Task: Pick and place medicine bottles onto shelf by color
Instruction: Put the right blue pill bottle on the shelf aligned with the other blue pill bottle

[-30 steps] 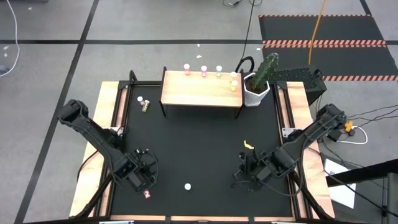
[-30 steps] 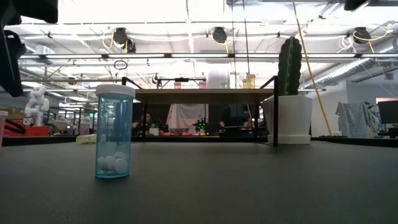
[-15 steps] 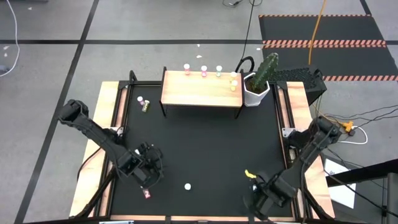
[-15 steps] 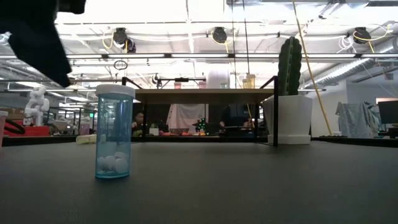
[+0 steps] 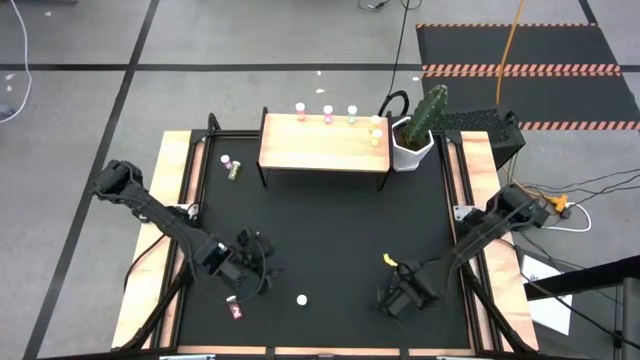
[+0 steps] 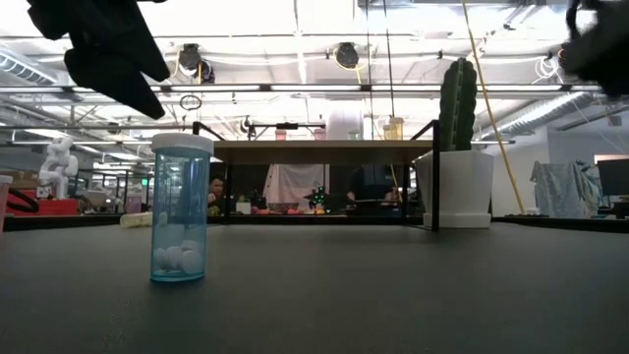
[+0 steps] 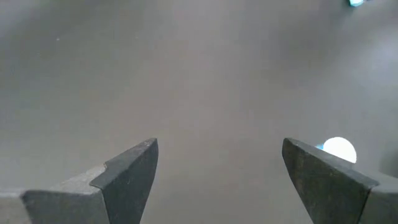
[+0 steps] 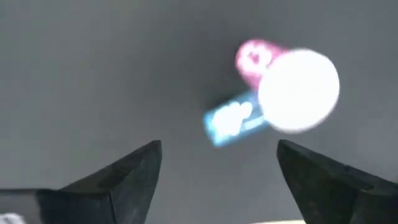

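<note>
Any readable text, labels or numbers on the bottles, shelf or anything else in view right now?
None can be read.
Teal bottle: clear body, white pills inside, no label visible.
Bottles behind the shelf: too small to read.
Pink bottle: too small to read.
White pot: plain.
Green signs in the room behind: too small to read.

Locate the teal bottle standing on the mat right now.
In the high view the teal bottle stands near the mat's front edge, between the left gripper and right gripper, with a pink bottle to its left.
</note>
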Controlling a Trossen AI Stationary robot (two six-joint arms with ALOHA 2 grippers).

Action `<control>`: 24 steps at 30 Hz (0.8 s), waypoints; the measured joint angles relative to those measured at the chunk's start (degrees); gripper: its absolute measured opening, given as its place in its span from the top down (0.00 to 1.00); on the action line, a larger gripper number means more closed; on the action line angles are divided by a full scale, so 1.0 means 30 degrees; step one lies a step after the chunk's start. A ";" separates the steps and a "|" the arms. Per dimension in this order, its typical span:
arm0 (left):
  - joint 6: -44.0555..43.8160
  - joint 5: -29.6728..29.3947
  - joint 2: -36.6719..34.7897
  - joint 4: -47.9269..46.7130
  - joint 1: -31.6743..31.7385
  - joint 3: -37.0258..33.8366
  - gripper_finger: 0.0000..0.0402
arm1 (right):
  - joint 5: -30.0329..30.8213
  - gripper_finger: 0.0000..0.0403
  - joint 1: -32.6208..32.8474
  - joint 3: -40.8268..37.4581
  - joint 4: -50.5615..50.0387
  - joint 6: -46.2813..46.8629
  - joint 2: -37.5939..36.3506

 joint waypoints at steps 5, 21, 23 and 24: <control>-0.0245 0.0271 0.0000 -0.0041 -0.0277 0.0000 0.14 | -0.1953 0.20 -0.0362 -0.1849 0.3607 0.0267 0.0017; -0.0477 0.0453 0.0000 -0.0033 -0.0328 0.0000 0.14 | -0.2191 0.22 -0.0056 -0.3131 0.2471 -0.0003 -0.0063; -0.0359 0.0467 0.0000 -0.0026 -0.0328 0.0000 0.14 | -0.2273 0.22 0.0163 -0.3139 0.2008 -0.0346 -0.0063; -0.0263 0.0474 0.0000 -0.0026 -0.0328 0.0000 0.14 | -0.2376 0.22 0.0260 -0.3139 0.1918 -0.0608 -0.0063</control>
